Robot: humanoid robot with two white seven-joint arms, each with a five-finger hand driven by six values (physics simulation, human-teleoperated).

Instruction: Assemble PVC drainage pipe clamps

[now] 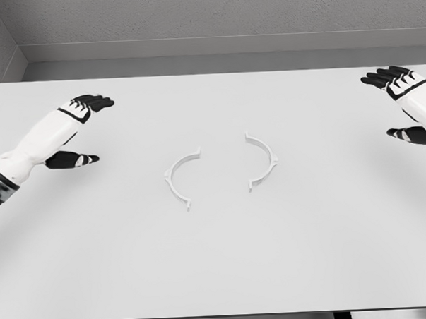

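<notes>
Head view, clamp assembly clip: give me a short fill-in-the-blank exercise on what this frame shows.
1. The number of white clamp halves lying on the table is ____.
2. The left clamp half and the right clamp half lie ____, with bare table between them.
3. The left hand and the right hand both have their fingers ____ and hold nothing.

Missing words: two; apart; open

Right hand (407, 107) partly beyond edge

White arms (39, 142), black-fingered hands (81, 130)
</notes>
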